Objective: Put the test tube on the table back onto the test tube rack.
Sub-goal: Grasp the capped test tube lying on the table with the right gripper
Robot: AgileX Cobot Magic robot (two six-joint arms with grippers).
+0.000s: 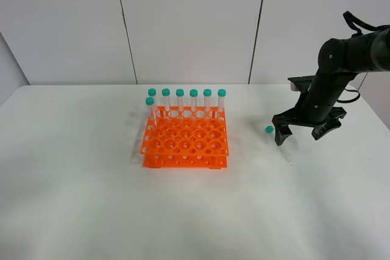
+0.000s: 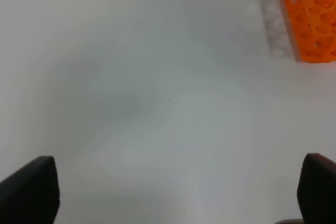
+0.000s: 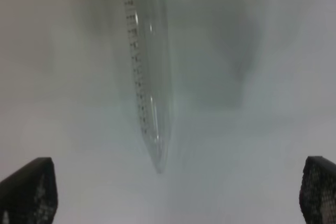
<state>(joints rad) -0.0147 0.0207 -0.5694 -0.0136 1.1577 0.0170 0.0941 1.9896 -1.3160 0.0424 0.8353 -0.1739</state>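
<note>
The test tube (image 1: 269, 129) lies flat on the white table (image 1: 91, 181) to the right of the orange test tube rack (image 1: 185, 144), its teal cap pointing mostly toward the table's far edge. My right gripper (image 1: 298, 137) hangs open just above the tube's clear body, touching nothing. In the right wrist view the tube (image 3: 149, 77) runs lengthwise, with its pointed tip between the spread fingers of the gripper (image 3: 173, 192). My left gripper (image 2: 173, 192) is open over bare table, with the rack (image 2: 312, 19) off to one side. The left arm is outside the exterior view.
Several teal-capped tubes (image 1: 186, 100) stand upright along the rack's back row and left corner. Most of the rack's other holes are vacant. White wall panels rise behind the table's far edge.
</note>
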